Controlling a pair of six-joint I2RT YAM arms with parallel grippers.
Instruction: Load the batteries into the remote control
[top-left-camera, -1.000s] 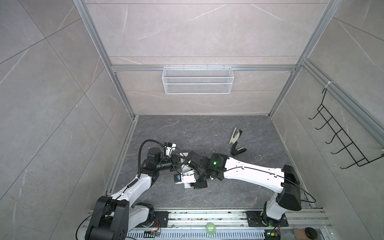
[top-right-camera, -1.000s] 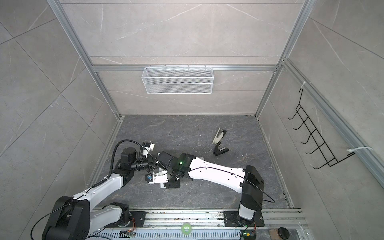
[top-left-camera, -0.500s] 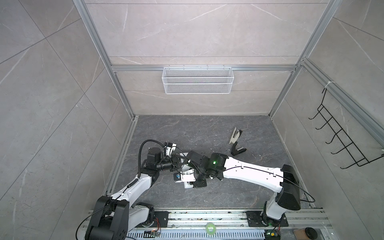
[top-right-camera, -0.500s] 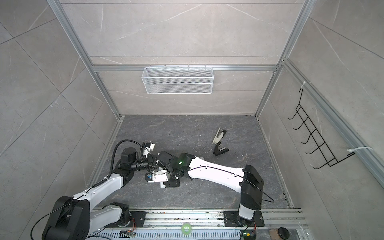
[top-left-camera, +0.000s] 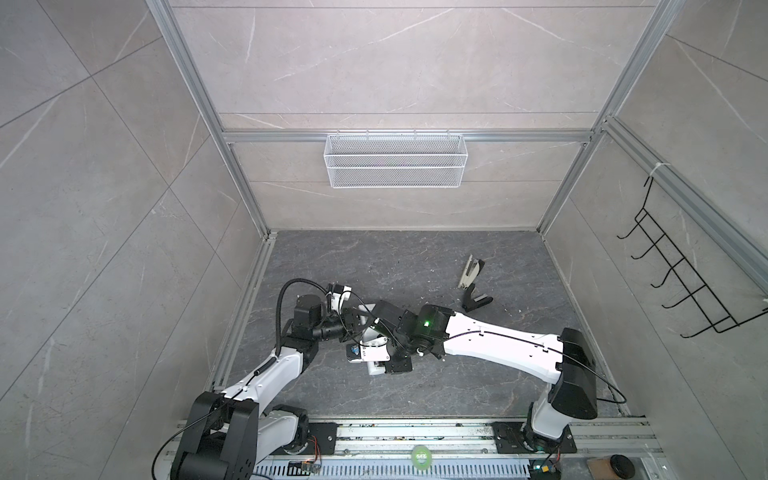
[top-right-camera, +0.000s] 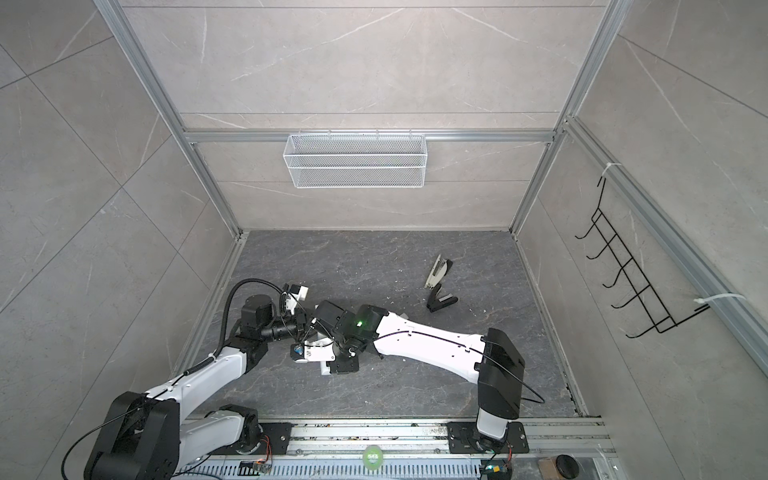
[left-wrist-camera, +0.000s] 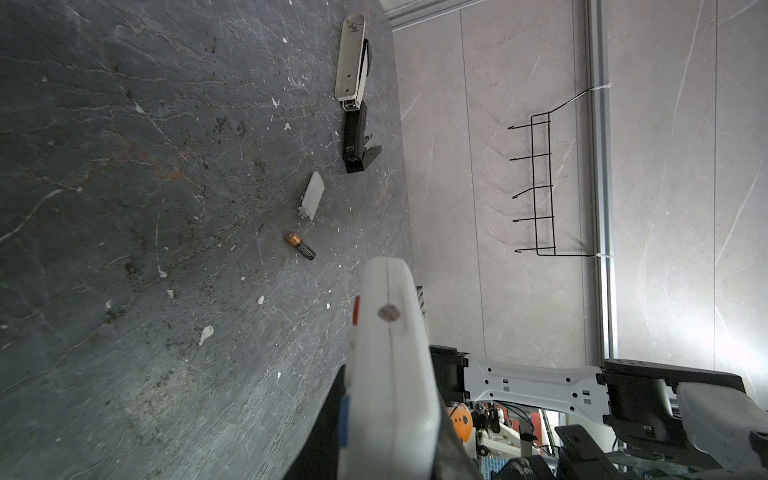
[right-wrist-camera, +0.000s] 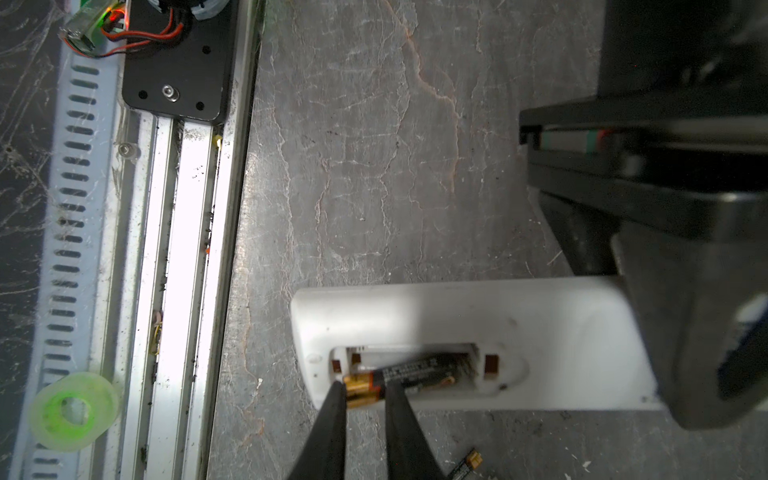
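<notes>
Remote control: I've got the remote control (right-wrist-camera: 478, 316) held over the table (right-wrist-camera: 353, 166), plain white back facing my right wrist camera, battery bay uncovered.
Battery in the bay: one battery (right-wrist-camera: 415, 372) lies at a slant across the open bay, black end inside, gold end up at the bay's edge.
Right claw: my right gripper (right-wrist-camera: 365, 386) is right at that gold end, its black fingers (right-wrist-camera: 328, 432) only a narrow gap apart. I can't tell whether they pinch the battery or just rest against it.
Left claw: my left gripper (left-wrist-camera: 390, 419) is closed tight on the remote's far end, opposite the bay, and carries it.
Loose battery: the loose battery (left-wrist-camera: 300, 245) lies flat on the table, apart from the remote.
Cover: the white battery cover (left-wrist-camera: 312, 195) lies flat near the loose battery, between it and the stapler.
Stapler: the grey-and-black stapler (top-left-camera: 469, 272) lies folded open toward the back right of the table in both top views, well apart from the arms.
Arms: in both top views they meet left of centre, and the remote is mostly hidden beneath them.
</notes>
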